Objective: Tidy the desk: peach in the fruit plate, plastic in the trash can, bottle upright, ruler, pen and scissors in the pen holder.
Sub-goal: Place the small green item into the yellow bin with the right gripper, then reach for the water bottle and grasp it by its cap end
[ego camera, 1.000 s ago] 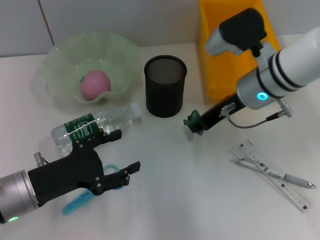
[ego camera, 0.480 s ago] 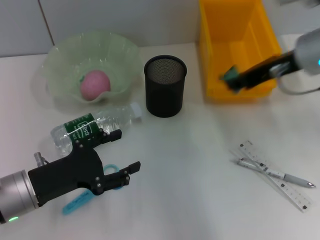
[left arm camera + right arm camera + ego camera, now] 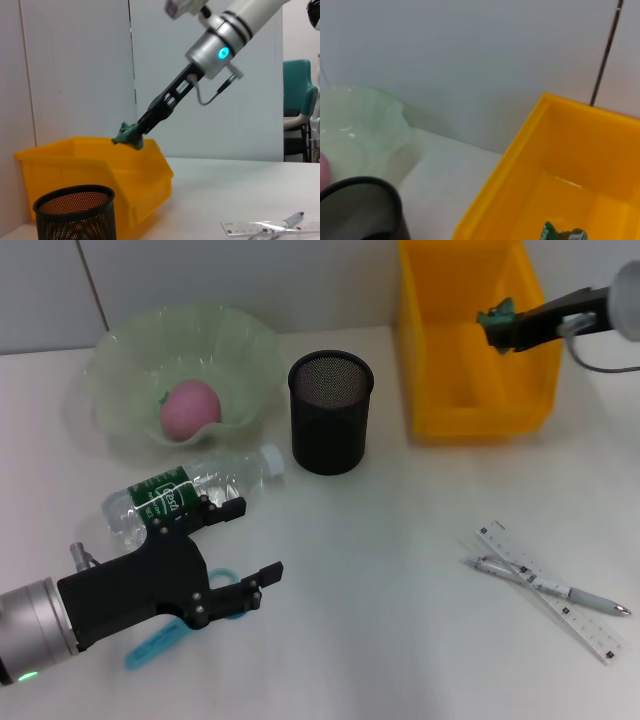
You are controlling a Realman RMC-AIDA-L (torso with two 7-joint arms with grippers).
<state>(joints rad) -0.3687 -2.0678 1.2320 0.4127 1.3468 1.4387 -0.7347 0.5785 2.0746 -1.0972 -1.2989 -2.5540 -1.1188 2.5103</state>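
Right gripper (image 3: 497,320) pinches a green plastic scrap (image 3: 494,314), held above the inside of the yellow trash bin (image 3: 440,360). Left gripper (image 3: 235,545) sits low near the desk, jaws spread wide, over the blue scissors (image 3: 160,640) and just beside the lying bottle (image 3: 175,495). Peach (image 3: 190,408) is in the fruit plate (image 3: 120,360). Mesh pen holder (image 3: 330,412) stands between plate and bin. Ruler (image 3: 550,590) and pen (image 3: 545,585) lie crossed, touching, on the right of the desk.

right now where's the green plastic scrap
In the head view it is far right, pinched in the right tool, held over the yellow bin: green plastic.
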